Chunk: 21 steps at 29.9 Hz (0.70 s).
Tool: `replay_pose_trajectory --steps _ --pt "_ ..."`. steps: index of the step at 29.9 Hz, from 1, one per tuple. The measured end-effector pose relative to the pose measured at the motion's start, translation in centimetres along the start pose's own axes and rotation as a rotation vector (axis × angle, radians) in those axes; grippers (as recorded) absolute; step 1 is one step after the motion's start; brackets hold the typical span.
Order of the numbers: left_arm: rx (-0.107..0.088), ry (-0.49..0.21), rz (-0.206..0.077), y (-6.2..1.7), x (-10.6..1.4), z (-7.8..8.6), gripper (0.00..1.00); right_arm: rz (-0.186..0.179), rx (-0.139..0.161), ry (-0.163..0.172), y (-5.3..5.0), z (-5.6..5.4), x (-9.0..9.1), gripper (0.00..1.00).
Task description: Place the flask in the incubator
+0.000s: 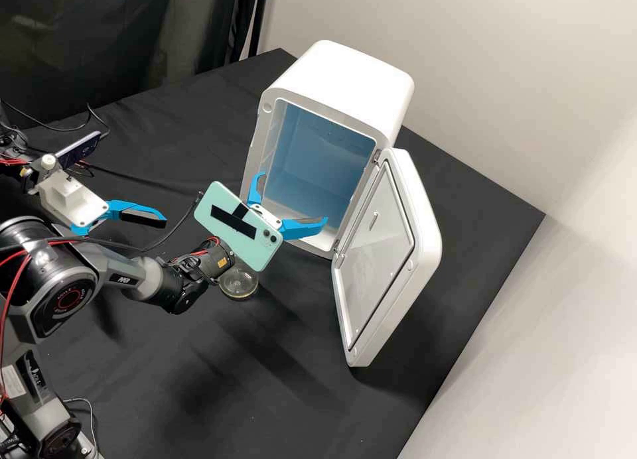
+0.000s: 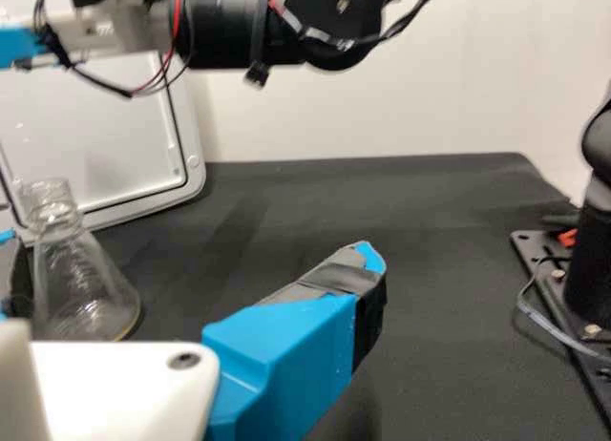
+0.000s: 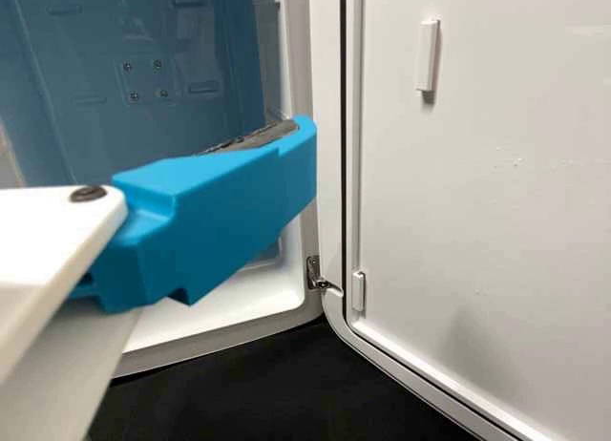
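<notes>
Both grippers are hanging spread open, gripping nothing: right gripper (image 1: 294,197) at the incubator (image 1: 345,81) mouth, left gripper (image 1: 126,217) well apart from it. The flask (image 1: 239,283) is sitting upright on the bench (image 1: 199,379) under the right arm's wrist, so that arm dropping could be tipping it over. The flask's looking empty, I think, and the incubator's holding nothing.

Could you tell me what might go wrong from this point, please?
1. The flask stands loose on the bench, just below the right arm; a low sweep might tip it.
2. The right claw, open and empty, sits at the incubator mouth near the door hinge; it might bump the frame.
</notes>
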Motion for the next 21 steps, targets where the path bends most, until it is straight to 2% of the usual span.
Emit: replay_pose_trajectory --steps 2,7,11,15,21 --pt "0.004 0.007 -0.010 -0.27 0.1 -0.5 1.00 0.000 0.000 0.000 0.0 0.0 0.0 1.00" --pt "-0.001 0.033 -0.040 -1.15 0.3 -1.5 1.00 0.000 0.000 0.000 0.0 0.0 0.0 1.00" --pt "-0.003 0.044 -0.048 -1.39 0.3 -1.8 1.00 0.000 0.000 0.000 0.0 0.0 0.0 1.00" --pt "0.002 0.038 -0.042 -1.43 0.1 -2.0 1.00 0.000 0.000 0.000 0.0 0.0 0.0 1.00" --pt "-0.007 0.081 -0.022 -1.34 -0.4 -3.3 1.00 0.000 0.000 0.000 0.0 0.0 0.0 1.00"
